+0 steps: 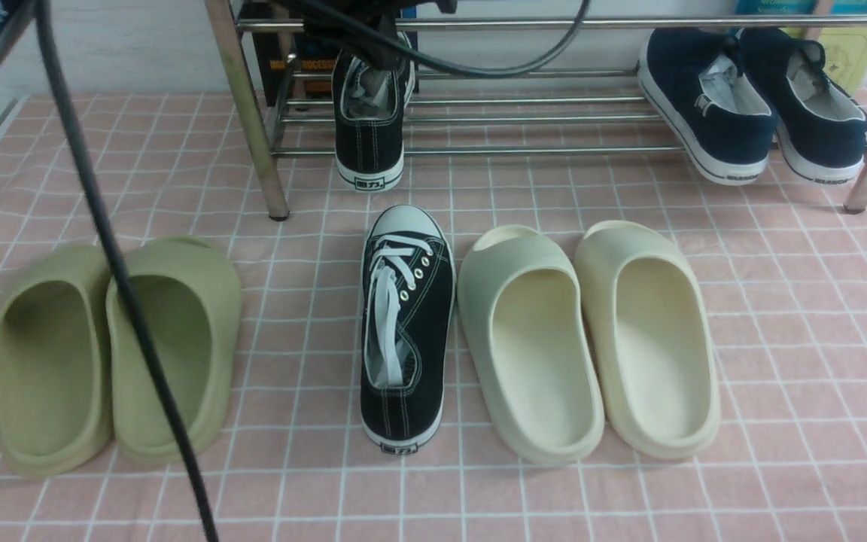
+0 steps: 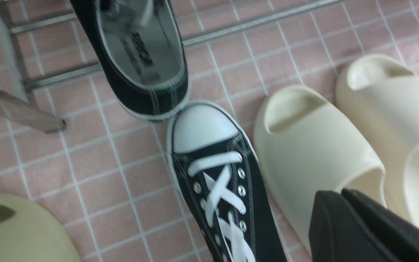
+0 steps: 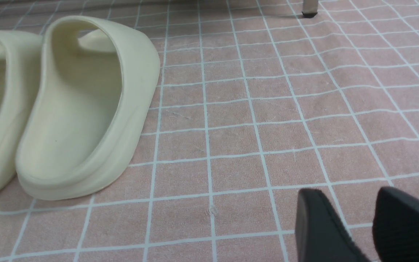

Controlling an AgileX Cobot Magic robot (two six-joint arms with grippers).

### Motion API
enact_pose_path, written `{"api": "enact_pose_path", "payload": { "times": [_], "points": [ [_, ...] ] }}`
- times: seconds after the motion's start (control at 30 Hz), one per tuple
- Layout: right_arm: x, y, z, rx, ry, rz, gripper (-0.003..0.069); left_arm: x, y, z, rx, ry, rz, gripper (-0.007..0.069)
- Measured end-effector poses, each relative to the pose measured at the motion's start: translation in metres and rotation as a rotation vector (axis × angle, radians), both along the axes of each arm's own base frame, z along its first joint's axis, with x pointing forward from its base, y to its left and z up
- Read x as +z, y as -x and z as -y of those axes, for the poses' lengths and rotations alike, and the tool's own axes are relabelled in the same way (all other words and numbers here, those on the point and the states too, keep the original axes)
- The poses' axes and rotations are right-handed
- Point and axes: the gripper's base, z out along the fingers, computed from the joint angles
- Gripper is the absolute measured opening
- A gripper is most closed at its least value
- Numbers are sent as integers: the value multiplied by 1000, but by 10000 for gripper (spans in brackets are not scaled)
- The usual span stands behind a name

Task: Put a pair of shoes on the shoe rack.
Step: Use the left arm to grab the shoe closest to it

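A black cable (image 1: 114, 271) hangs nearest, crossing in front of the green slides (image 1: 50, 361). The surface (image 1: 817, 339) is a pink cloth ruled into squares by thin white lines. A white wall (image 1: 125, 53) stands behind the rack (image 1: 249, 113), which is chrome, with posts, a top rail and a row of thin low rods.

The rear sneaker (image 1: 370, 128) sits on those low rods close to the rack's left post, toe inward, its heel hanging out over the front rod. The front sneaker (image 1: 407, 331) lies on the surface just in front of the rack, in line with the rear one, toe toward the rack and laces up. In the left wrist view its white toe cap comes right up to the other's heel; whether they touch I cannot tell. The navy shoes (image 1: 712, 113) rest on the same rods at the rack's right end, heels out. The cream slides (image 1: 531, 339) lie in front of the rack, just right of the front sneaker. The green slides lie out past its left post.

The left arm (image 1: 362, 34) reaches to the rack's top rail, above the rear sneaker. The left tool (image 2: 335, 194) is blurred. Its fingers lie together with no gap showing and nothing between them. The right tool (image 3: 351, 198) hovers low over bare surface, well in front of the rack. Its fingers stand apart, cloth showing in the gap, gripping nothing.
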Motion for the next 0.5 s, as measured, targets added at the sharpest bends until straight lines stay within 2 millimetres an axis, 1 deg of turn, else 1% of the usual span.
{"api": "enact_pose_path", "payload": {
  "times": [0.03, 0.1, 0.13, 0.17, 0.2, 0.23, 0.3, 0.4, 0.43, 0.47, 0.5],
  "points": [
    [0, 0, 0, 0, 0, 0, 238, -2, 9, 0, -13, -4, -22, 48],
    [0, 0, 0, 0, 0, 0, 238, -13, 21, 1, -29, -30, -71, 54],
    [0, 0, 0, 0, 0, 0, 239, -22, 29, 2, -37, -44, -91, 56],
    [0, 0, 0, 0, 0, 0, 240, -34, 39, 6, -43, -51, -100, 59],
    [0, 0, 0, 0, 0, 0, 240, -41, 41, 7, -41, -56, -114, 59],
    [0, 0, 0, 0, 0, 0, 239, -46, 48, 11, -46, -47, -100, 60],
    [0, 0, 0, 0, 0, 0, 239, -73, 62, 19, -51, -55, -98, 69],
    [0, 0, 0, 0, 0, 0, 239, -102, 67, 23, -25, -76, -106, 108],
    [0, 0, 0, 0, 0, 0, 239, -104, 67, 23, -19, -75, -109, 112],
    [0, 0, 0, 0, 0, 0, 239, -113, 65, 23, -1, -81, -101, 160],
    [0, 0, 0, 0, 0, 0, 239, -113, 64, 23, 1, -79, -95, 167]
  ]
}}
